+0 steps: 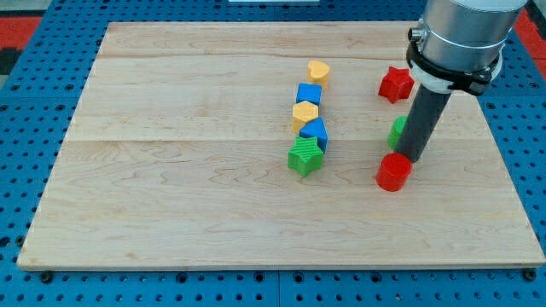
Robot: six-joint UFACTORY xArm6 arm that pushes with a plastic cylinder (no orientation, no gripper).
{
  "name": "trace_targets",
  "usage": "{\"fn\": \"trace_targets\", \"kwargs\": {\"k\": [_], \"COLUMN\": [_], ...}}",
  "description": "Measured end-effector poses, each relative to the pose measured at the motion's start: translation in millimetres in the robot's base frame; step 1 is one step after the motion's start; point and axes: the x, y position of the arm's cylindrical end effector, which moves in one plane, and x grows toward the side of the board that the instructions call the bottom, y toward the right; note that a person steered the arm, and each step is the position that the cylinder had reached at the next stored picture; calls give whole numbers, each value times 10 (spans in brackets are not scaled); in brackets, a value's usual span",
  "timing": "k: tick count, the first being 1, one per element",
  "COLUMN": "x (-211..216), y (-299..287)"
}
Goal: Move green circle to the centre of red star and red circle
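board [171, 188]: big pale wooden slab on a blue pegboard, everything sits on it, so I'll use the red circle as my landmark for the rest.

arm [465, 34]: chunky grey cylinder coming in from the view's top right, well above the red circle, with the dark rod hanging off it.

my tip [413, 159]: no jaws on this thing, just a bare rod, so nothing is held or clamped. The end sits right at the red circle's upper right edge, touching or nearly so, can't quite tell.

row of blocks: well off to the view's left of the red circle. Green star [305, 157] nearest, then blue block [315, 132], yellow hexagon [305, 112], blue square [309, 94], yellow heart [319, 72] going up the view.

red circle [393, 171]: low round puck, right side of the board.

red star [396, 83]: straight up the view from the red circle, clear gap between.

green circle [397, 131]: just above the red circle, mostly hidden behind the rod, only its left edge shows. Looks like it's already sitting roughly between the two reds, maybe a bit low.

handling guess: small, light, hard, slides easily. Round, so push through its middle or it'll squirt sideways. Tiny nudges from below.
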Motion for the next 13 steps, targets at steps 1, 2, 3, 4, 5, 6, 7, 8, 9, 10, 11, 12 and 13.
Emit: {"fn": "trace_targets", "kwargs": {"k": [1,2,3,4,5,6,7,8,9,10,11,12,13], "x": [-3,-36,-204,-335,-259,-271,-748,-815,-567,-489,16,-19,-232], "y": [-107,-296,-82,86,239,916,828,405,376,855,1029,544,195]}}
